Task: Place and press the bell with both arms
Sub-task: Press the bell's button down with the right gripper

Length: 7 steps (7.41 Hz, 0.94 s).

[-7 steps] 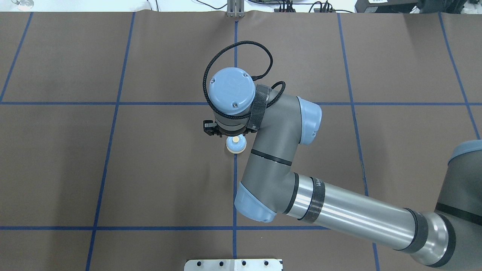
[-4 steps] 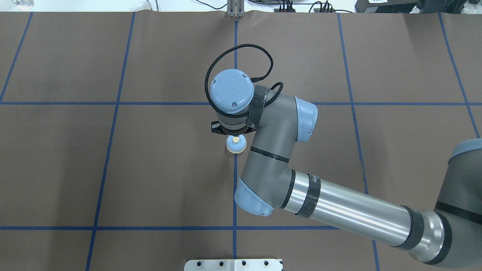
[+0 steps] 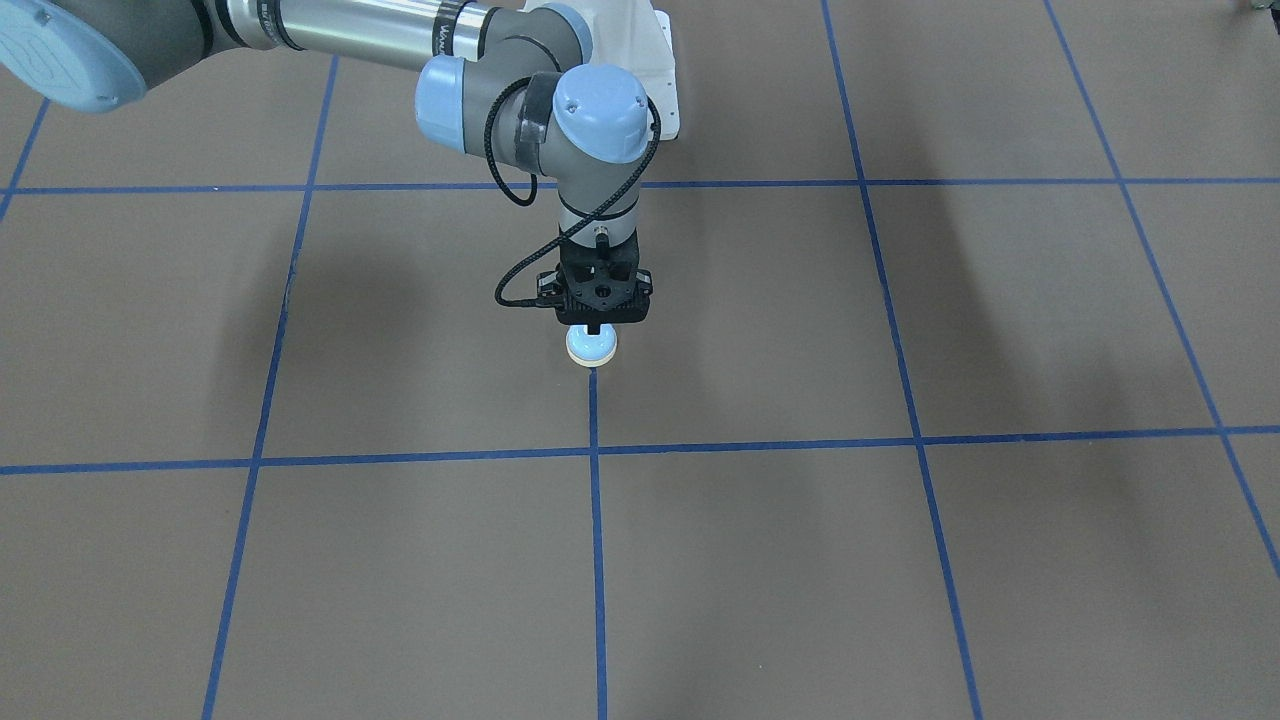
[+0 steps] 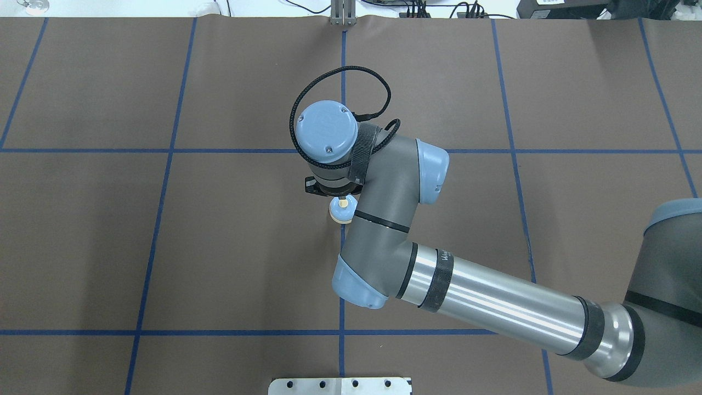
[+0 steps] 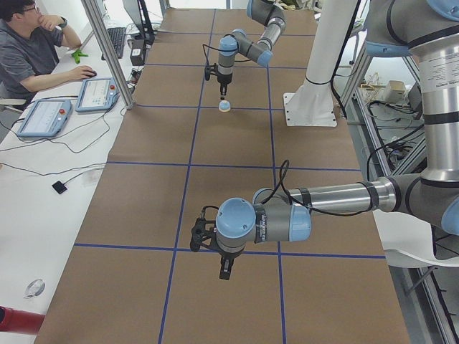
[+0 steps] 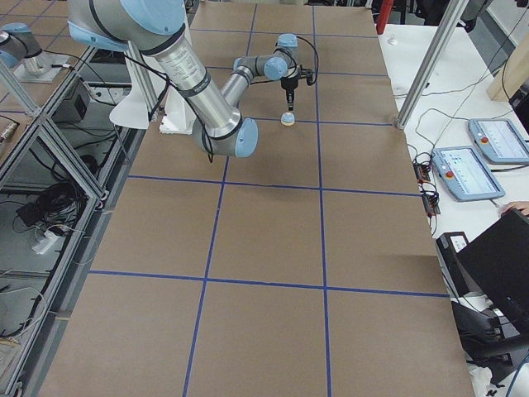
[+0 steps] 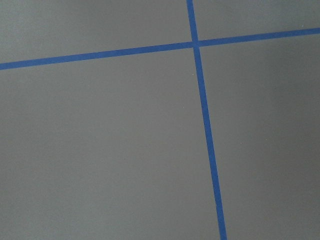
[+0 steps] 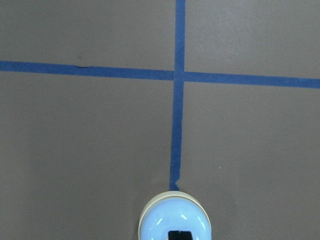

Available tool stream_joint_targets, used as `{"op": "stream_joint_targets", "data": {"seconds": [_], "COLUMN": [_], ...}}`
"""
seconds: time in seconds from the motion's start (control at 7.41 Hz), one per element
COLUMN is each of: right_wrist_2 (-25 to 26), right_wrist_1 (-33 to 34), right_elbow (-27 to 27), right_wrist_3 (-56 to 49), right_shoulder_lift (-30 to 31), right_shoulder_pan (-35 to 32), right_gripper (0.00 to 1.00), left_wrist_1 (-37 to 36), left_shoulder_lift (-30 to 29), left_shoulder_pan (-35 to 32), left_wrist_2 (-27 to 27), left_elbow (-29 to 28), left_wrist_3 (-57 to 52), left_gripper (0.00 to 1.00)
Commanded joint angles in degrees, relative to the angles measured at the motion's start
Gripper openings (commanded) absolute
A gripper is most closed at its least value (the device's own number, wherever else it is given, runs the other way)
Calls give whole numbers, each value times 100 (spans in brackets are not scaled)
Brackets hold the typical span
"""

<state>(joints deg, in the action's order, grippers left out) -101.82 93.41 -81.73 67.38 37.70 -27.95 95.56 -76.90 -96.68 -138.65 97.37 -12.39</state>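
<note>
The light-blue bell (image 3: 592, 350) stands on the brown mat at the end of a blue tape line, near the table's middle; it also shows in the overhead view (image 4: 338, 213) and the right wrist view (image 8: 172, 220). My right gripper (image 3: 594, 328) points straight down, shut, with its black fingertips (image 8: 180, 235) just above the bell's top. In the overhead view the right arm's wrist covers part of the bell. My left gripper (image 5: 225, 275) shows only in the exterior left view, pointing down above the mat far from the bell; I cannot tell whether it is open or shut.
The white bolted pedestal (image 4: 340, 385) sits at the robot's side of the table. An operator (image 5: 29, 43) sits at a side desk with tablets (image 5: 97, 93). Aluminium frame posts (image 5: 107, 50) stand along the table's far edge. Blue tape lines grid the mat.
My right wrist has turned and shifted slightly left and down, and the fingertips have come over the bell's button. The bell has not moved.
</note>
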Motion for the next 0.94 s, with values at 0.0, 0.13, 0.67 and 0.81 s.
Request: {"op": "stream_joint_targets", "data": {"seconds": [0.0,0.13,0.67,0.81], "right_wrist_2": [-5,-5,4,-161], "right_wrist_1": [-76,-77,-426,-376], "right_elbow": [8,16,261,193], "right_wrist_3": [12,21,21,47], "right_shoulder_lift": [26,35,97,10], "right_shoulder_pan": [9,18,62,53], "right_gripper": [0,0,0,0], "left_wrist_1": [-2,7,-2,-2], "left_shoulder_lift": [-9,-9,-35,-44], "left_shoulder_pan": [0,0,0,0], "left_wrist_2": [5,5,5,14], "left_elbow": [10,10,10,2], "left_wrist_3": [-9,0,0,0], "left_gripper": [100,100,100,100]}}
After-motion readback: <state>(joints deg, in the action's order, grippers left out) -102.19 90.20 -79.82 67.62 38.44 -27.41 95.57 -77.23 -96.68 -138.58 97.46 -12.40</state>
